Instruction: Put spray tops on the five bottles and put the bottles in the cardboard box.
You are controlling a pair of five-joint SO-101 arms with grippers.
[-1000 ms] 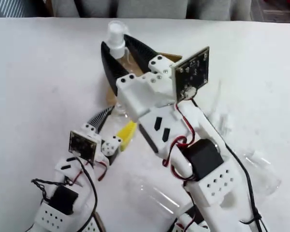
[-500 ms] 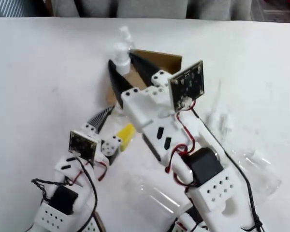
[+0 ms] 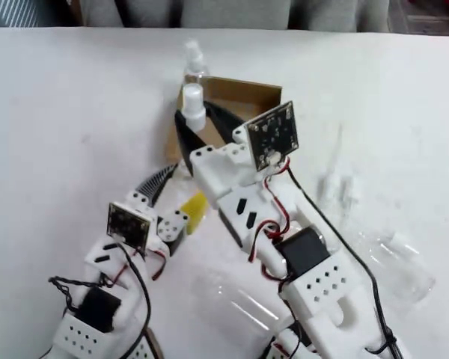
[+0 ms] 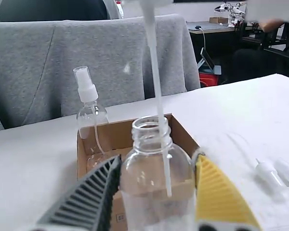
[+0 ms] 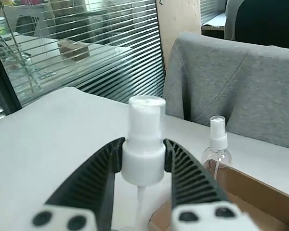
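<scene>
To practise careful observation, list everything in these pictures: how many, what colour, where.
table: one, white, under everything.
cardboard box: one, brown, on the table's far half.
capped bottle: one, clear, white-topped, upright in the box.
open bottle: one, clear, in the left pincer, before the box.
spray top: one, white, in the right pincer, tube down the open bottle's neck.
loose spray tops: at least two, white, on the table right of the box.
loose bottles: two, clear, lying on the table's near side.
left pincer: one, grey and yellow, shut on the open bottle.
right pincer: one, black, shut on the spray top.
</scene>
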